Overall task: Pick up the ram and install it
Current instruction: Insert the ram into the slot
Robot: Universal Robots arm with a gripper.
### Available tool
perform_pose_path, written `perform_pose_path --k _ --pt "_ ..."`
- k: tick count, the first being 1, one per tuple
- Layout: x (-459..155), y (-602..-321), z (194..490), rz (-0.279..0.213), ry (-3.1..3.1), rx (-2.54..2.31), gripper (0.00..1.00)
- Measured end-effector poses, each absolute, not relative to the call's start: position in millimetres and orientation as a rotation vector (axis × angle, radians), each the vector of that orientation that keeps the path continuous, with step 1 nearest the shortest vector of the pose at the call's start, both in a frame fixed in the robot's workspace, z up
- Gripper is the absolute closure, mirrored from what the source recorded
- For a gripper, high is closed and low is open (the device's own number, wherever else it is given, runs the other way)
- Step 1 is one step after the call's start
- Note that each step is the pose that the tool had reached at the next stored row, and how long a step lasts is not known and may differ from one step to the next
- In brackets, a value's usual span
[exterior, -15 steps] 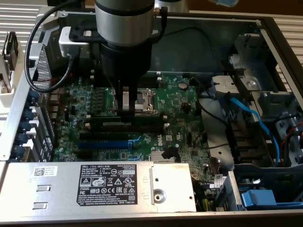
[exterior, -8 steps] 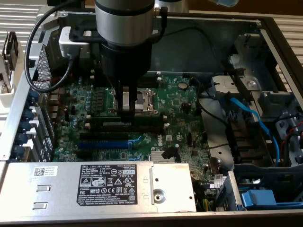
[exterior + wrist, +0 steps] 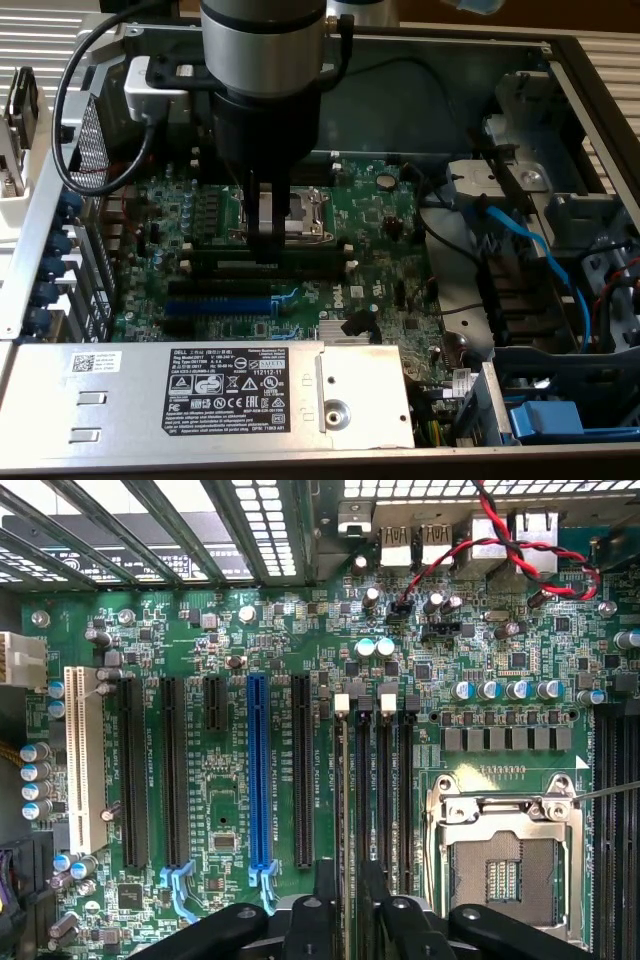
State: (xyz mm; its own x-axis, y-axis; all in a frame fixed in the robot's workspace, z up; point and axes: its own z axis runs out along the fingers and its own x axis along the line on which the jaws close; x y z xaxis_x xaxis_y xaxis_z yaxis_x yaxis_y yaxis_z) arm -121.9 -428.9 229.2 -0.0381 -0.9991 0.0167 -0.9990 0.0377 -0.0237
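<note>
- Gripper (image 3: pixel 348 905): fingers spread, nothing gripped.
- Ram (image 3: pixel 348 780) stands upright in a memory slot (image 3: pixel 385 790) (black, white end clips), directly between the fingertips.

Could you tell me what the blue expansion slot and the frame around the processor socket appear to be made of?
The blue expansion slot looks like moulded plastic: uniform saturated colour, matte, with a paler blue clip at one end. The processor socket frame looks like bare stamped metal, probably steel: silvery, glossy, with bright highlights along its edges.

Arm (image 3: pixel 262 60) vertical, pincer (image 3: pixel 268 245) pointing straight down, fingers (image 3: pixel 325 895) parted
</note>
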Motion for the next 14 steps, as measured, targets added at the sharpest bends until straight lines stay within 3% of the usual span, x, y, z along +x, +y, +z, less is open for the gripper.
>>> perform_pose_path --k 14 --pt "-121.9 -428.8 238.0 -0.045 2.260 -2.176 0.73"
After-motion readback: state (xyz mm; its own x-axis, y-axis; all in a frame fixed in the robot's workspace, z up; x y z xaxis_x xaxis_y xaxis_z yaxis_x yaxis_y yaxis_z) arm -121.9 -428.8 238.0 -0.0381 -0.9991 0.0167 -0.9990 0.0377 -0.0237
